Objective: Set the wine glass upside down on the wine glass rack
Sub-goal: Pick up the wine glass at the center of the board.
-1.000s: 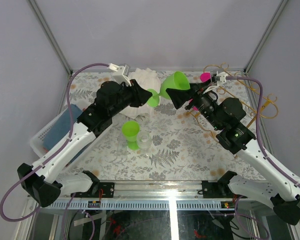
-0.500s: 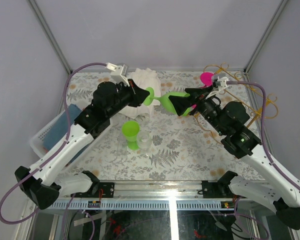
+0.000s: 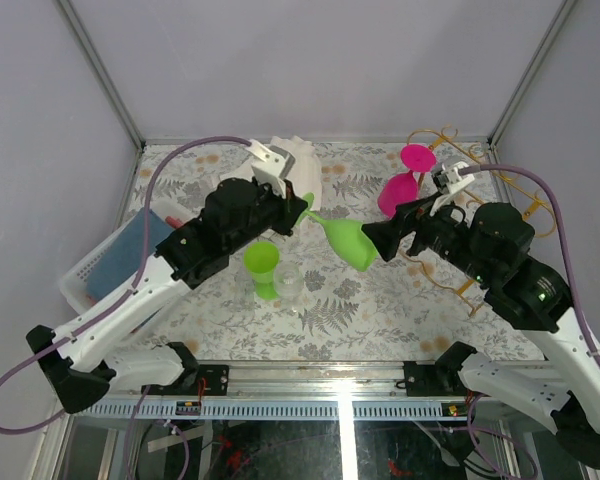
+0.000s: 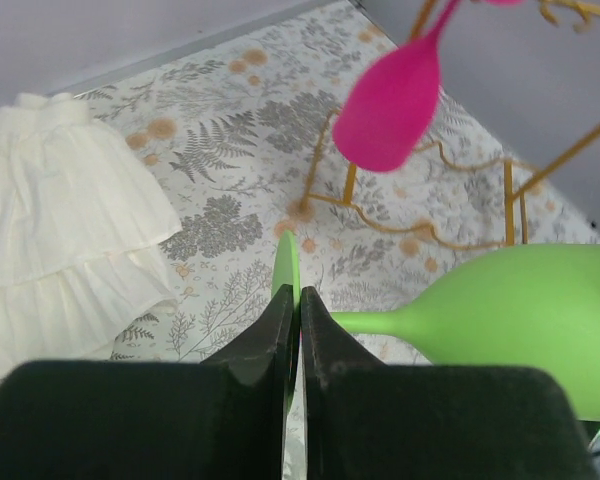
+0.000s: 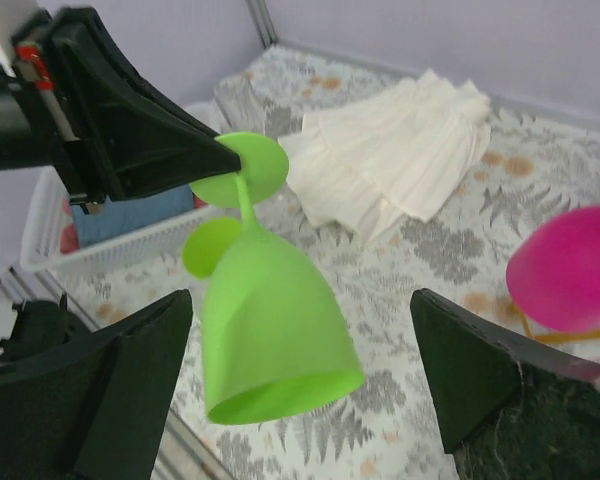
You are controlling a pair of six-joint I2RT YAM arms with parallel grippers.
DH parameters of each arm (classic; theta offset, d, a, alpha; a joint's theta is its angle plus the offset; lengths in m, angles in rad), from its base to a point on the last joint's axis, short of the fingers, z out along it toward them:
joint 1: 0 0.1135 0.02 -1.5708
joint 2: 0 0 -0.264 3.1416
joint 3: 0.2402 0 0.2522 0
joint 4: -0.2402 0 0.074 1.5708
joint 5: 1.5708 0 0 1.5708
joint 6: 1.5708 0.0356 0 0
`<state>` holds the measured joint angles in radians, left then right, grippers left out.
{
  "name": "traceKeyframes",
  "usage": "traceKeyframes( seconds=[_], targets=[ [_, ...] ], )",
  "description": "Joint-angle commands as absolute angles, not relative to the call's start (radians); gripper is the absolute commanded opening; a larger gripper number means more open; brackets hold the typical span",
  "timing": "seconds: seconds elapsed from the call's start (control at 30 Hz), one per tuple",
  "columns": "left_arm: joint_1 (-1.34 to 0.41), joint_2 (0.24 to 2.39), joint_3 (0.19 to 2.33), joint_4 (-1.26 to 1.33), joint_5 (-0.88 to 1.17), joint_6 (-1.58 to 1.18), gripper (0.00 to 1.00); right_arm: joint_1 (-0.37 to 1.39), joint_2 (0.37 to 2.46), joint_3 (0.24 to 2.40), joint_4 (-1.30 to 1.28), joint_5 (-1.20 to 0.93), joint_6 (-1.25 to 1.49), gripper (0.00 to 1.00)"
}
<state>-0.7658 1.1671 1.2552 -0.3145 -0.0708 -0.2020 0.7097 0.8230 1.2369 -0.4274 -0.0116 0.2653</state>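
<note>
Left wrist: left tool (image 4: 298, 300) pinching foot of green glass (image 4: 520, 320), held in air over bench (image 4: 210, 150), mouth tilted down. Wide-spread right tool (image 5: 300, 300) flanks bowl, not touching. Gold rack (image 4: 507, 200) beyond, right.

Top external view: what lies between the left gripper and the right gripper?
The green wine glass, seen in the top view: the left gripper is shut on its foot, and its bowl points toward the open right gripper.
</note>
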Motion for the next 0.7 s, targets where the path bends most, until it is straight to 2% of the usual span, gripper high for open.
traceKeyframes(
  seconds=[0.0, 0.23, 0.5, 0.67],
  targets=[
    [-0.884, 1.154, 1.282, -0.327, -0.183, -0.010, 0.00, 0.710, 0.836, 1.309, -0.668, -0.075, 0.240, 0.95],
    [-1.082, 1.159, 1.308, -0.322, -0.223, 0.143, 0.00, 0.710, 0.904, 1.319, -0.776, -0.252, 0.273, 0.83],
    [-1.231, 1.211, 1.319, -0.306, -0.301, 0.244, 0.00, 0.711, 0.896, 1.174, -0.622, -0.365, 0.378, 0.67],
    [-1.261, 1.221, 1.325, -0.286, -0.350, 0.262, 0.00, 0.710, 0.864, 1.077, -0.519, -0.411, 0.449, 0.63]
  ],
)
